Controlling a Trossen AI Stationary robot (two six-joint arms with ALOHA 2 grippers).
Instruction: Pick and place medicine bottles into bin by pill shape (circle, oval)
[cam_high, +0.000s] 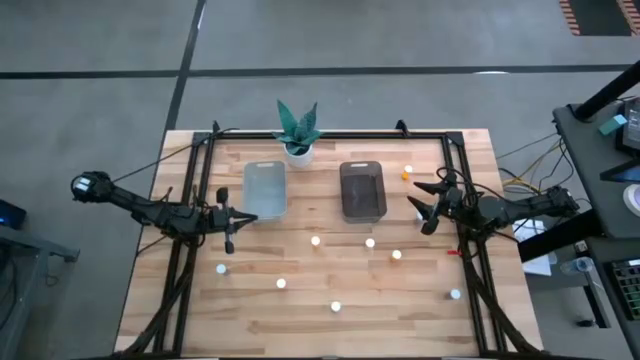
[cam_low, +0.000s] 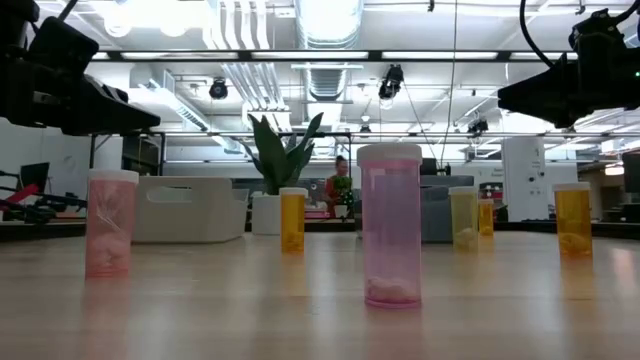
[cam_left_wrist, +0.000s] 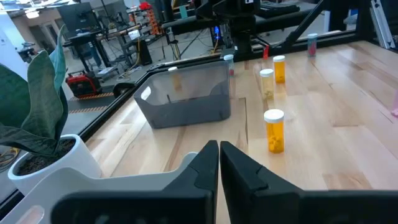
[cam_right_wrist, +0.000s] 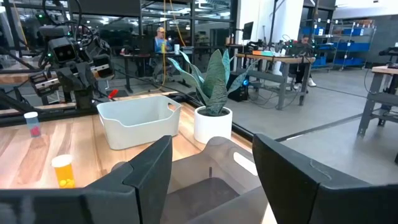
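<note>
Medicine bottles (cam_high: 335, 307) stand scattered across the near half of the worktop (cam_high: 300, 320). Farther back, the left end effector (cam_high: 229, 246) hangs pinched closed beside the clear bin (cam_high: 264, 188); the right end effector (cam_high: 422, 204) hangs half open, empty, beside the dark bin (cam_high: 362, 189).

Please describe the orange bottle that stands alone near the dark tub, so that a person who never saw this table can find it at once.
Start from the potted plant at the table's far edge; two tubs sit before it, the pale tub and the dark tub. Beyond the dark tub, toward the right arm, stands the orange bottle. It is the bottle farthest back; all others stand nearer the front edge.
</note>
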